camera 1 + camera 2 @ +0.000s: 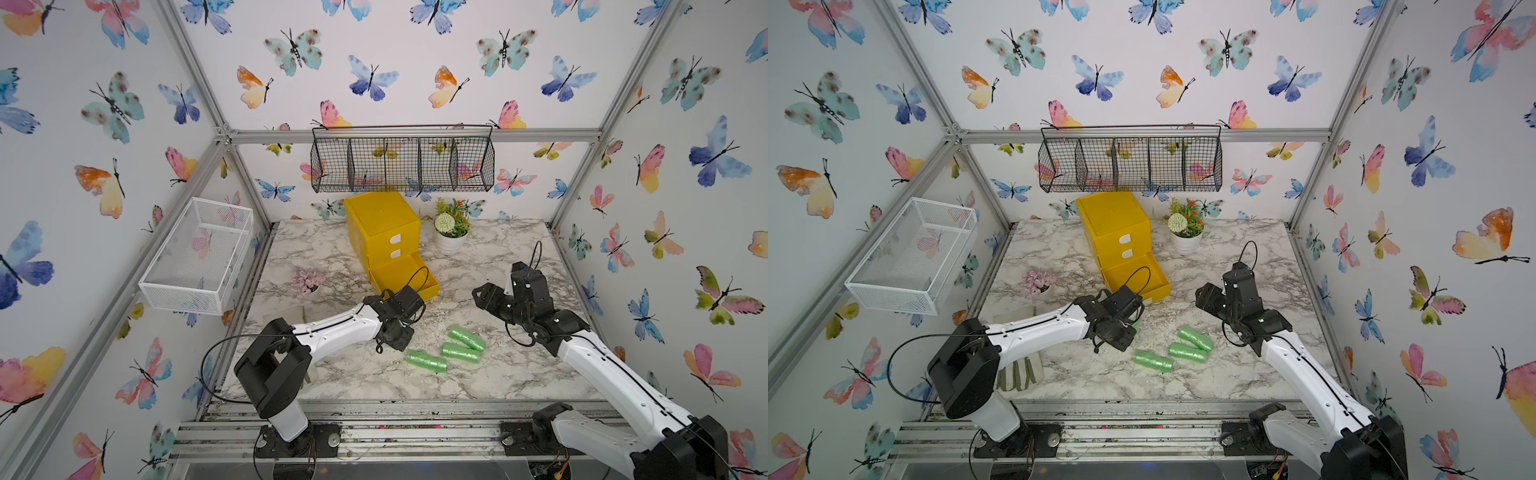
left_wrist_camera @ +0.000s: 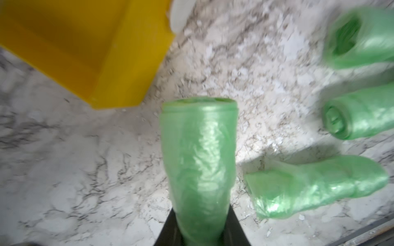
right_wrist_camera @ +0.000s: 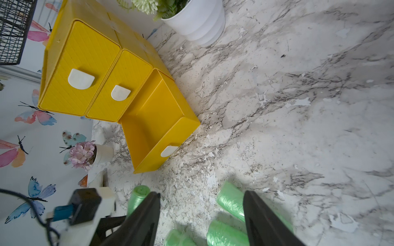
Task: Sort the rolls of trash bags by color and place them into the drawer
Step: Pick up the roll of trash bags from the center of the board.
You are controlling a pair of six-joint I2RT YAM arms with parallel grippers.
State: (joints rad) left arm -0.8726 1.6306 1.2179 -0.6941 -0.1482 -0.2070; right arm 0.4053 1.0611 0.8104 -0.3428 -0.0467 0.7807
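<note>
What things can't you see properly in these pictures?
- Inside the two shut drawers: right wrist and top views, closed fronts hide it.
- Left gripper: left wrist view, the green roll it holds covers most of its fingers; blurry too.
- Loose green rolls: right wrist view, the picture's edge and the open right gripper cut them off.
- Striped cloth: in a top view, the left arm covers part.

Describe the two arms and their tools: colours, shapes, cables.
Both arms match: the left arm and right arm have smooth white link shells between bulky black joint housings. A thin black cable runs along each and loops above the wrist. The left tool and right tool are black; the right's fingers taper to wedge-like points.
</note>
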